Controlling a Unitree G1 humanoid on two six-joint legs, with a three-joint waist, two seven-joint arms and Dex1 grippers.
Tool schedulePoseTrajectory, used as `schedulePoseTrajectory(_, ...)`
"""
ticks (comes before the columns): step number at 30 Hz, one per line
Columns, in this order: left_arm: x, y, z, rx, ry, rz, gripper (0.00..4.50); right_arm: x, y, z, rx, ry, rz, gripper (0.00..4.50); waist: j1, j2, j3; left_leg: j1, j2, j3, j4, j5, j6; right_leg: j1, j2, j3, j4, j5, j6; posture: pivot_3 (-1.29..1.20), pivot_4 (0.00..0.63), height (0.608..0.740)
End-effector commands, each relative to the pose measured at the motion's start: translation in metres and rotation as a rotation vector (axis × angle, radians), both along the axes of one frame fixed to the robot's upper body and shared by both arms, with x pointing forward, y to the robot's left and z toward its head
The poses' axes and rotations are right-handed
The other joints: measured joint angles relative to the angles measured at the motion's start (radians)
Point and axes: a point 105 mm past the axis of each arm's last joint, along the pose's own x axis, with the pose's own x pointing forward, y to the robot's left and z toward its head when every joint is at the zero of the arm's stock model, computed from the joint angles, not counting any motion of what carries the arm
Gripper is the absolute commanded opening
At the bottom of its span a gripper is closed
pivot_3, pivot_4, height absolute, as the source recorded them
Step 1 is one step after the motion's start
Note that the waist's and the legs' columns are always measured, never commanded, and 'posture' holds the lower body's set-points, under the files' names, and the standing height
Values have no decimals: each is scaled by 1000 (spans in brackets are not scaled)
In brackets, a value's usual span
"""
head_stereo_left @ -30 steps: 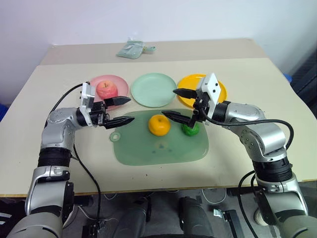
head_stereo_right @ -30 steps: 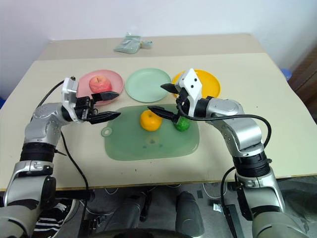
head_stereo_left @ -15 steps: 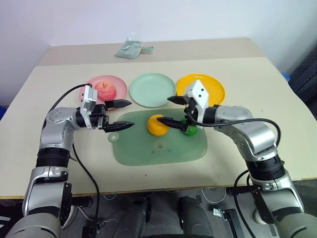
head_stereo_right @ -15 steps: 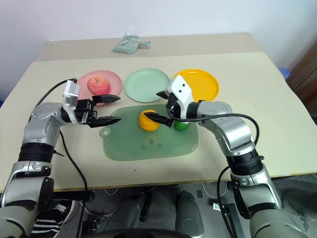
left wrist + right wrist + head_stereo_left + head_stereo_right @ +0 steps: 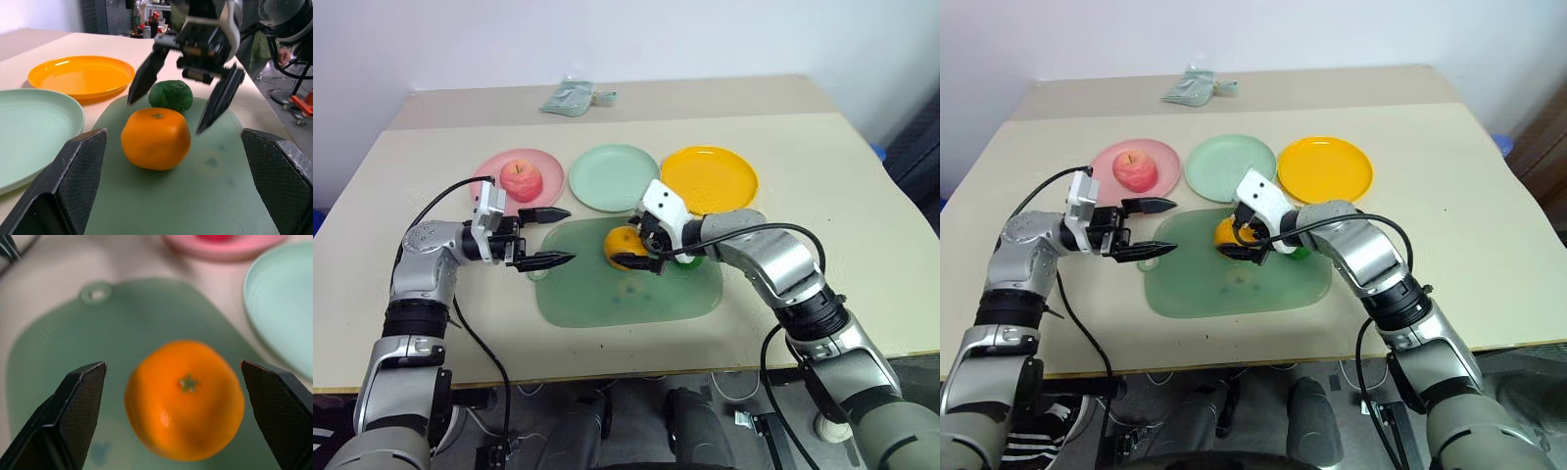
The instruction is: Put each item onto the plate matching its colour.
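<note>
A beige surface carries a translucent green board and three plates. Over the last second the right claw has descended from above the green lump to the orange; its jaws stand released, straddling the fruit without gripping. The grasp is judged imminent; the yellow-orange plate is the target. The orange is round, glossy, with a green calyx mark on top. The left claw hovers released. The apple rests on the pink plate.
</note>
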Motion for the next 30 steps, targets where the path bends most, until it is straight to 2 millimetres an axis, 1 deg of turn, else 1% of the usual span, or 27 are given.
schedulePoseTrajectory(1, -2, 0, 4, -2, -33, -2, 4456, 7, -1, 3, -39, -48, -3, 4500, 1, 0, 0, 0, 0, 0, 0, 0, 0, 0, 0, 0, 0, 0, 0, 0, 150, 740)
schedulePoseTrajectory(2, -3, -1, 4, -2, -34, -1, 4456, 7, -2, -1, -50, -43, -1, 4500, 1, 0, 0, 0, 0, 0, 0, 0, 0, 0, 0, 0, 0, 0, 0, 0, 150, 740)
schedulePoseTrajectory(5, -3, -3, 4, -6, -39, -3, 4500, 8, -2, -5, -43, -28, -6, 3638, 1, 0, 0, 0, 0, 0, 0, 0, 0, 0, 0, 0, 0, 0, 0, 0, 150, 740)
schedulePoseTrajectory(6, -3, -4, 5, -7, -39, -4, 4500, 6, 1, 0, -12, -16, 0, 3333, 1, 0, 0, 0, 0, 0, 0, 0, 0, 1, 0, 0, 0, 0, 0, 0, 150, 740)
schedulePoseTrajectory(7, -4, -4, 5, -8, -39, -5, 4500, 5, 2, 4, 15, -8, 4, 3151, 1, 0, 0, 0, 0, 0, 0, 0, 0, 1, 0, 0, 0, 0, 0, 0, 150, 740)
schedulePoseTrajectory(10, -4, -4, 7, -9, -40, -2, 4500, 7, 4, 28, 141, -11, -4, 3117, 0, 0, 0, 0, 0, 0, 0, 0, 0, 0, 0, 0, 0, 0, 0, 0, 150, 740)
schedulePoseTrajectory(12, -2, -4, 10, -21, -50, 8, 4500, 12, -2, 47, 232, -25, -31, 3117, 0, 0, 0, 0, 0, 0, 0, 0, 0, 0, 0, 0, 0, 0, 0, 0, 150, 740)
schedulePoseTrajectory(14, 1, -5, 14, -40, -59, 26, 4500, 30, -20, 65, 304, -77, -141, 3117, 1, 0, 0, 0, 0, 0, 0, 0, 0, 0, 0, 0, 0, 0, 0, 0, 150, 740)
schedulePoseTrajectory(16, 2, -9, 13, -41, -58, 29, 4500, 51, -48, 78, 329, -168, -280, 3117, 4, 0, 0, 0, 0, 0, 0, 0, 0, 0, 0, 0, 0, 0, 0, 0, 150, 740)
schedulePoseTrajectory(18, 5, -17, 11, -54, -71, 49, 4500, 70, -77, 85, 323, -234, -427, 3117, 10, 0, 0, 0, 0, 0, 0, 0, 0, 0, 0, 0, 0, 0, 0, 0, 150, 740)
schedulePoseTrajectory(20, 9, -28, 6, -52, -73, 69, 4500, 84, -104, 82, 251, -299, -543, 3117, 16, 0, 0, 0, -1, 0, 0, 0, 0, 1, 0, 0, 0, 0, 0, 0, 150, 740)
schedulePoseTrajectory(24, 7, -43, 1, -79, -72, 68, 4500, 96, -132, 66, 140, -339, -641, 3117, 17, 0, 0, 0, 0, 2, -1, 0, 0, -1, 0, 2, 0, 0, 0, 0, 150, 740)
schedulePoseTrajectory(27, 8, -47, 2, -113, -86, 90, 4500, 99, -138, 56, 143, -322, -658, 3117, 1, 0, 0, 0, 0, 5, -1, 0, 0, -3, 0, 5, 1, 0, 0, 0, 150, 740)
schedulePoseTrajectory(30, 17, -44, 7, -138, -142, 169, 4500, 102, -140, 43, 142, -295, -674, 3117, -3, 0, 0, 0, 1, 8, -1, 0, 0, -4, 0, 7, 2, 0, 0, 0, 150, 740)
